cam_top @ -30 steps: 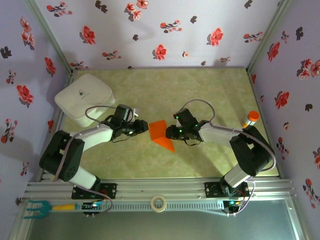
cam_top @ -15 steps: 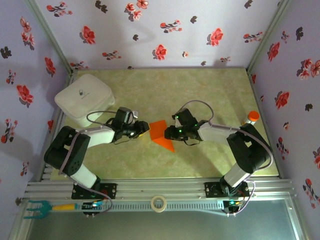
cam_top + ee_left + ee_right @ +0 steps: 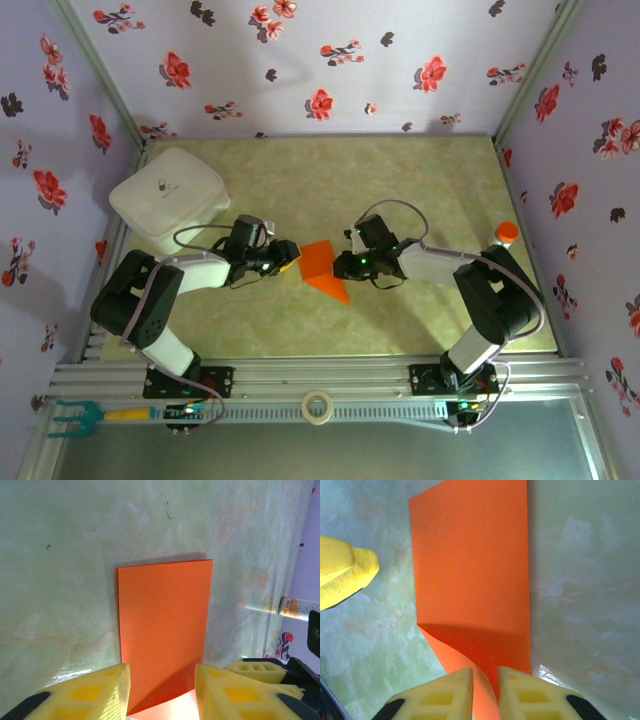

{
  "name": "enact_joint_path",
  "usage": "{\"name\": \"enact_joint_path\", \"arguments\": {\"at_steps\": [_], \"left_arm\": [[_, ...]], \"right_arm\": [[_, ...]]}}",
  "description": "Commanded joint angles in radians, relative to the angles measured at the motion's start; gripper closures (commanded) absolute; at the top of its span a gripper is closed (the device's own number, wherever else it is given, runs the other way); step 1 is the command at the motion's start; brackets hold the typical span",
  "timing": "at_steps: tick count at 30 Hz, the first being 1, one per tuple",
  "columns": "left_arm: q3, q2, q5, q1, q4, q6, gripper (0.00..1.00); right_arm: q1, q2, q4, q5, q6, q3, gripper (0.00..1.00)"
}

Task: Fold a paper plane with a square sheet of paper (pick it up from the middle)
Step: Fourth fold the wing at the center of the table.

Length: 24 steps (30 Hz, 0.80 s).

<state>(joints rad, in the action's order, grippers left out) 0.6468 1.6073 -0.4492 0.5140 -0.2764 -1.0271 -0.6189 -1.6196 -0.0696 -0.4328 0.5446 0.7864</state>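
Pinching orange sheet (image 3: 470,570) flap, right gripper (image 3: 485,674); left gripper (image 3: 161,675) beside edge.

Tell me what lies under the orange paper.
The paper lies on the green table, which shows all around it. Its edge at the right gripper is raised, with shadow beneath. Whatever is under the flat part is covered.

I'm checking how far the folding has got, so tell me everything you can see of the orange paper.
The square sheet of paper is thin, plain, matte bright orange. It lies mid-table on the green marbled table, and most of it is flat and shows as a rectangle. The end by the right gripper curls up off the surface into a pointed flap, which sits between that gripper's narrowed jaws; whether they pinch it is unclear. The left gripper stands part open beside the sheet.
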Motion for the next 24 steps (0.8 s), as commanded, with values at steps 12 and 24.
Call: {"name": "enact_joint_path", "arguments": {"at_steps": [12,24], "left_arm": [[0.012,0.018,-0.017,-0.006,0.011,-0.016,0.55],[0.060,0.055,-0.041,0.018,0.012,-0.016,0.51]], "right_arm": [[0.047,0.036,0.092,-0.093,0.009,-0.070,0.89],[0.085,0.071,0.178,-0.141,0.044,-0.127,0.89]]}}
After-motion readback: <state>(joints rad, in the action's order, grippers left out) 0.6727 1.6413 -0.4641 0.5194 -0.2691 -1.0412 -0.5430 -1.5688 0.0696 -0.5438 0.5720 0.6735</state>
